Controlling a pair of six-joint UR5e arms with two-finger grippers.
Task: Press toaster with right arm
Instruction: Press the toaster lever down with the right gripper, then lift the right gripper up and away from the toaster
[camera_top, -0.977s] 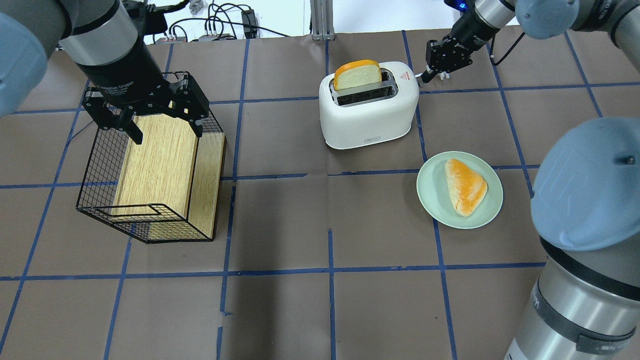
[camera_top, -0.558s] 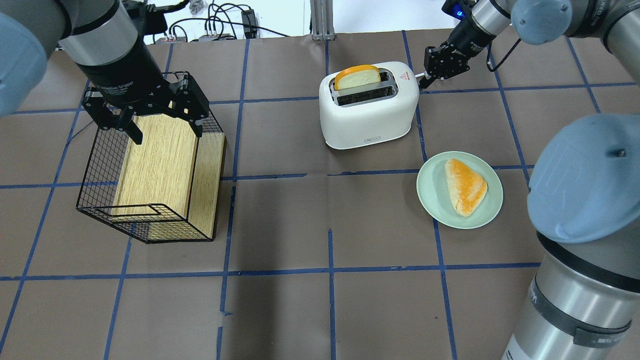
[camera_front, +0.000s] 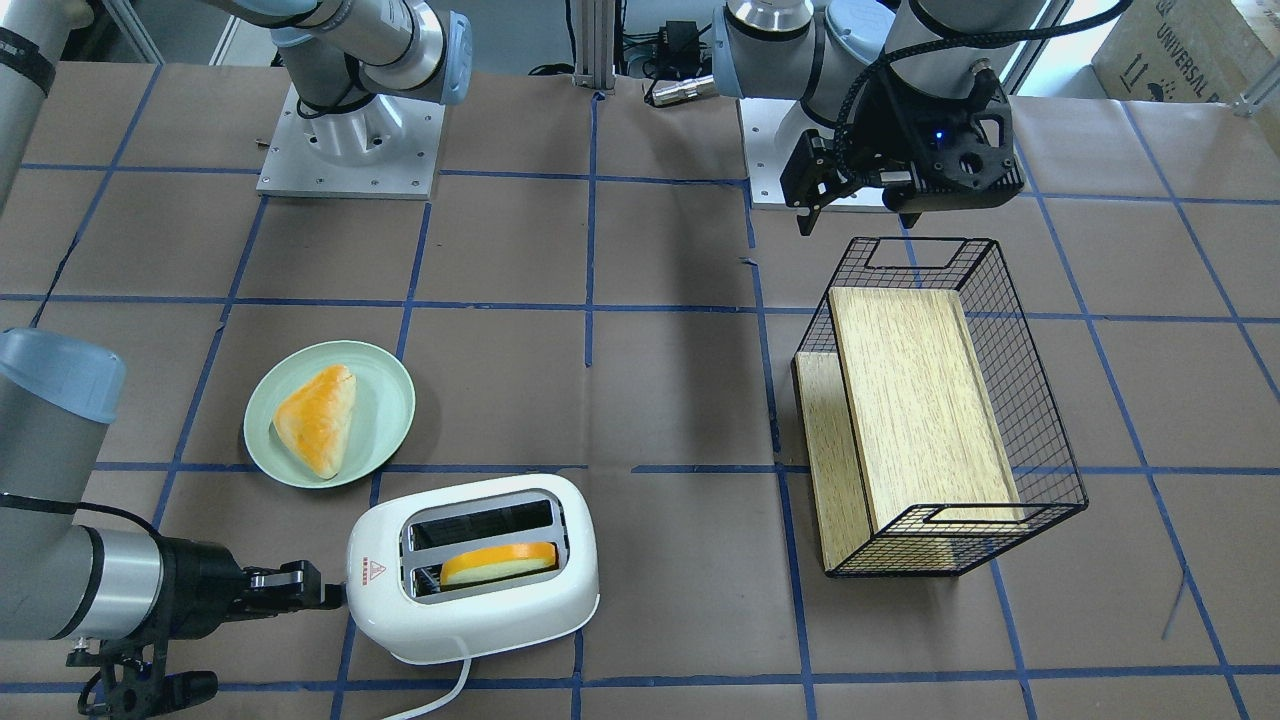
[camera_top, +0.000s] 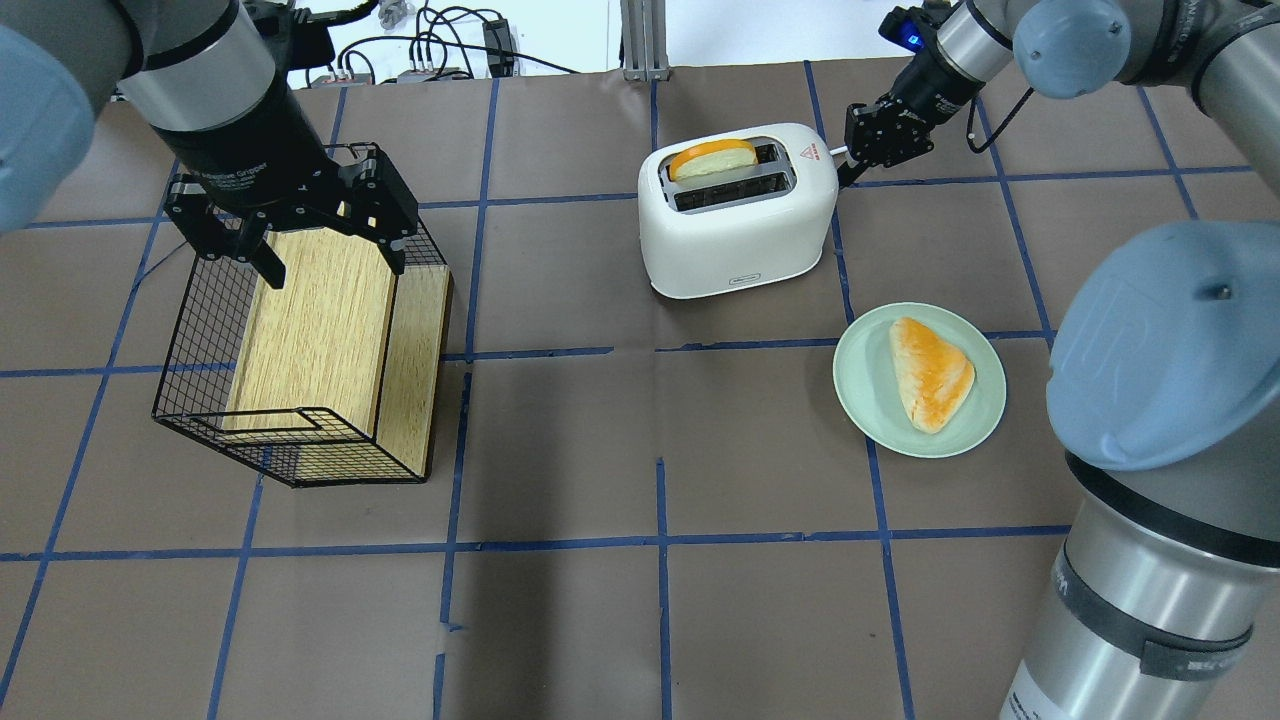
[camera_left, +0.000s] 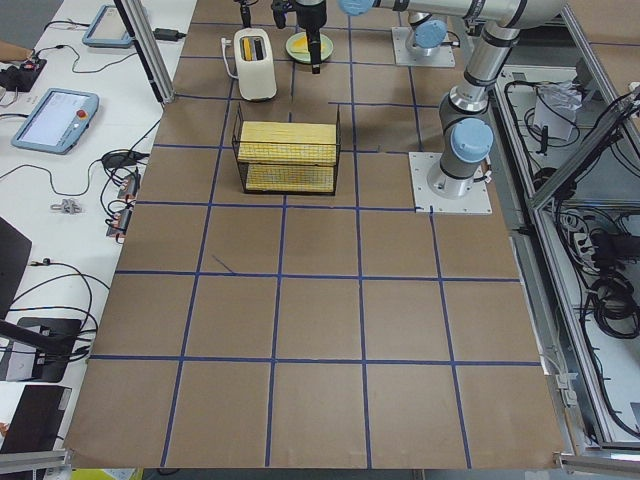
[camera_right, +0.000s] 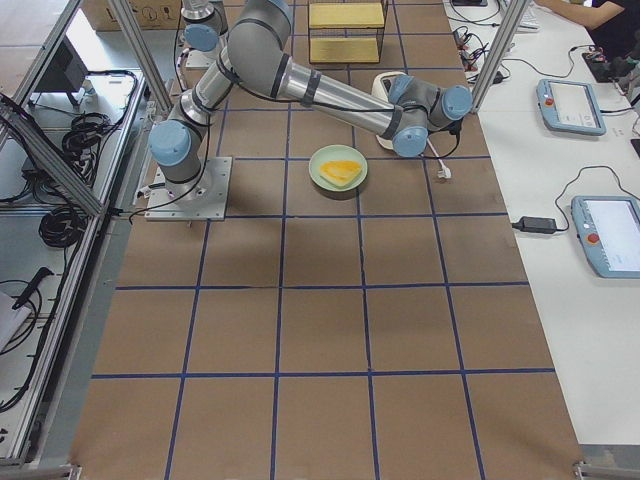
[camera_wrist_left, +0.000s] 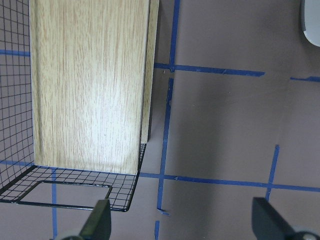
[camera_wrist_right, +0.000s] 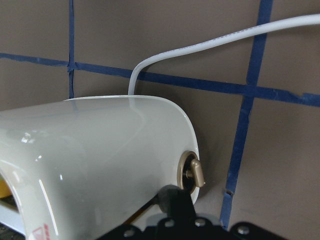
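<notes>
The small white rounded plastic two-slot toaster (camera_top: 738, 225) stands near the edge of the brown, blue-taped bench (camera_top: 560, 450) opposite the robot, on the robot's right half. The overhead and front-facing views look into its grey-rimmed slots. An orange-crusted bread slice (camera_top: 712, 158) sits low in the slot farther from the robot, and the nearer slot is bare.

Only the right wrist view shows the toaster's end face. A small bronze-coloured knob (camera_wrist_right: 192, 172) sits low on it, and a white cord (camera_wrist_right: 210, 45) curves away over the bench.

The black right tool (camera_top: 845, 172) has its fingers together and holds nothing. Its tip lies against that end face, just beside the knob. The tool's own body hides the exact spot of contact.

The side views show both arms too small to add anything.

The left tool (camera_top: 330, 262) hangs with its fingers wide apart and holds nothing. It is above the black wire basket (camera_top: 195, 330) on the robot's left half, which contains a pale wooden board (camera_top: 320, 330). The left wrist view shows its two fingertips well apart, one over the basket's rim and one over bare bench.

A pale green round plate (camera_top: 975, 420) bearing a triangular golden pastry (camera_top: 932, 372) lies between the toaster and the robot-side edge.
</notes>
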